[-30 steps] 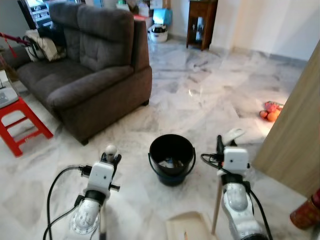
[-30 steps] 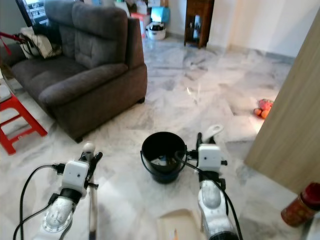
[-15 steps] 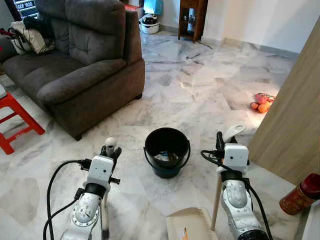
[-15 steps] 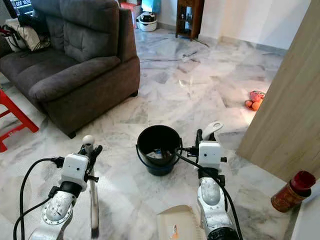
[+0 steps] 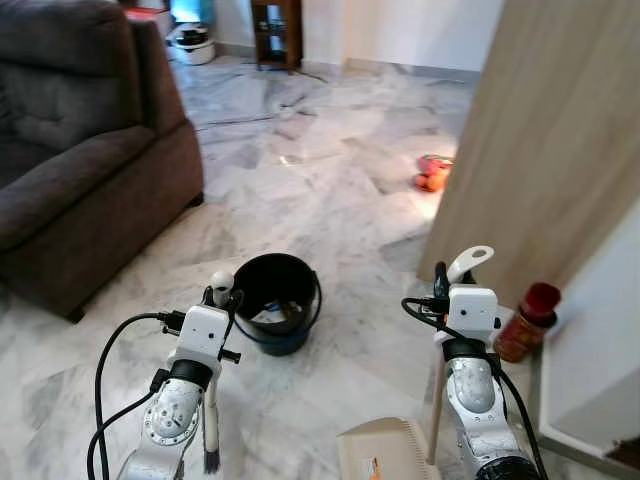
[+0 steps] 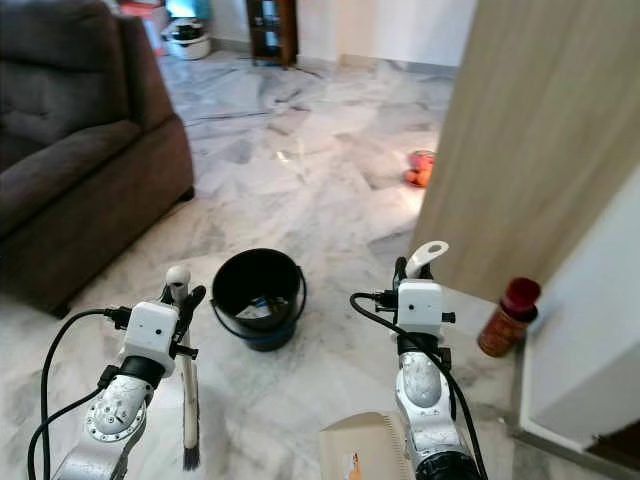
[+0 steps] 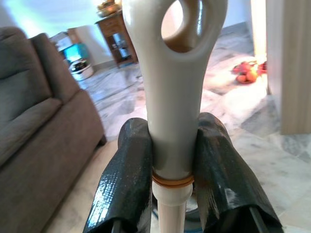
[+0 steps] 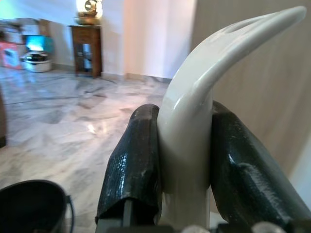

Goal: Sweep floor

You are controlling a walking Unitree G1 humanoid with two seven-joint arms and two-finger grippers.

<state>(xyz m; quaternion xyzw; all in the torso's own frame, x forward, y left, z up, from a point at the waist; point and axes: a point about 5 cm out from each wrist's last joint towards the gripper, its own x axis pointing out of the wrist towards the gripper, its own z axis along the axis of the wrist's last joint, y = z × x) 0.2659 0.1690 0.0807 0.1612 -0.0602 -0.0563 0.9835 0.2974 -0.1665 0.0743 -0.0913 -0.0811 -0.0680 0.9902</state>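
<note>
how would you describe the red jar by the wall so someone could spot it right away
Start at the tall wooden panel on the robot's right and follow it down to the marble floor. At its foot, beside the white wall, stands a small red jar with a dark red lid. It is upright and cylindrical, unlike the orange and red fruit lying farther back along the panel.
</note>
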